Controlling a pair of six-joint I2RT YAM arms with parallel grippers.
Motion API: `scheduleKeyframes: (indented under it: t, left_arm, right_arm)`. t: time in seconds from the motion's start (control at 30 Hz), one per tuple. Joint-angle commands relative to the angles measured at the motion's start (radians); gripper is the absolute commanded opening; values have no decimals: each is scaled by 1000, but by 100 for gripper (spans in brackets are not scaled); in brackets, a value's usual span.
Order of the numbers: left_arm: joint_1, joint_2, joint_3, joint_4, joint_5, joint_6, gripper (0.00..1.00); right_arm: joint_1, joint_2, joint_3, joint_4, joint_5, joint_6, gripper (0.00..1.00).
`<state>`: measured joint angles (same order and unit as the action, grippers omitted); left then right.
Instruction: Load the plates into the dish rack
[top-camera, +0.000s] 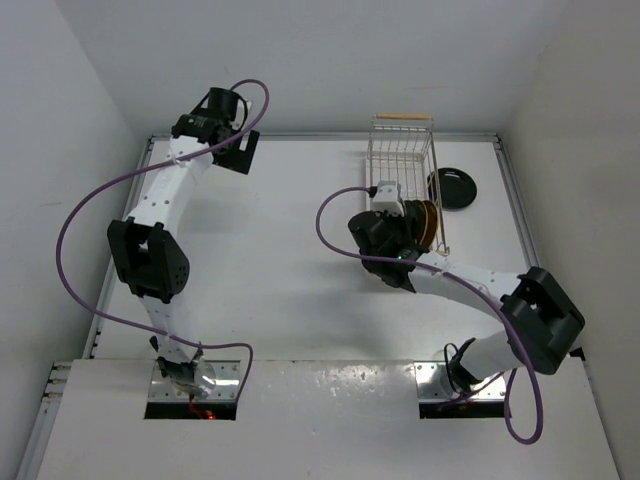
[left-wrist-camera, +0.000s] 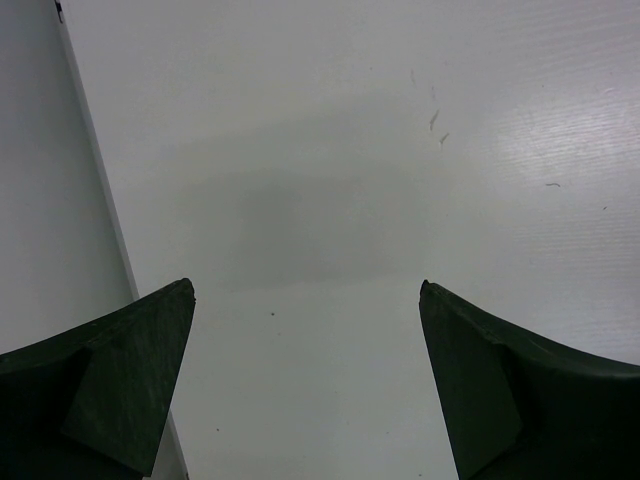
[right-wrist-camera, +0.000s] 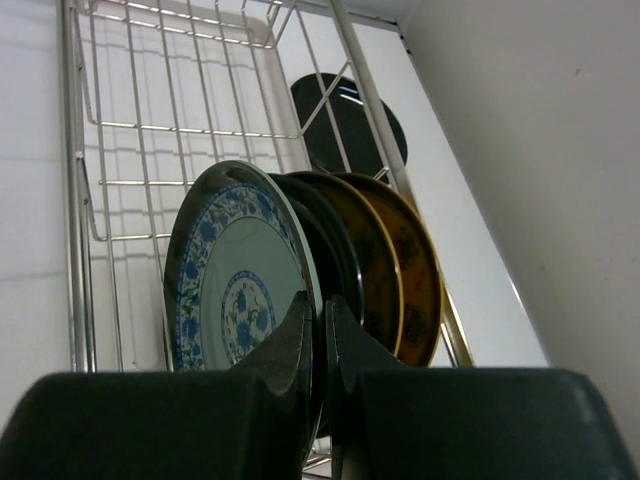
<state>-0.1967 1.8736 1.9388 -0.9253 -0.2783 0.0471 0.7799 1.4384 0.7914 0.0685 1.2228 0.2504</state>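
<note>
Holding the teal-patterned round plate (right-wrist-camera: 235, 290) upright in the white wire dish rack (right-wrist-camera: 68, 200), my right fingers (right-wrist-camera: 285, 355) clench its rim; I'd settle it between the wires before releasing. A glossy black plate (top-camera: 452, 188) lies on the white desk (top-camera: 300, 250), right of the rack. Left fingers (left-wrist-camera: 130, 370) gape.

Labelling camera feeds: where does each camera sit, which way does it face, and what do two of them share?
Top external: above and behind the bases, looking down on the table; left arm and right arm show.
Left wrist: on the left arm, facing the table; left gripper open.
Right wrist: on the right arm, facing along the dish rack; right gripper pinches the teal plate.
Shared: top external and right wrist both show the dish rack and the black plate outside it.
</note>
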Motion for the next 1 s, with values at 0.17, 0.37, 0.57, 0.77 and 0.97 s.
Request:
scheduleKeyframes:
  t: [0.17,0.37,0.57,0.77,0.97]
  left_arm:
    - [10,-37,-14,25,2,-12,99]
    - [19,-37,-14,25,11,6,99]
    - [19,-37,-14,25,11,7,99]
    - [28,-28,-14,25,22,37,99]
    - [46,-18,-69,34,36,66,99]
  right_arm:
    - [10,10,0,51,-83,-17,27]
    - [-8,-73,11,163,-115,-181,62]
    - [-259,-231,216,-123,-686,-18,78]
    - [-715,-128,373,-404,-1193,249,81]
    - [-973,72,310,-285,-1283,495,63]
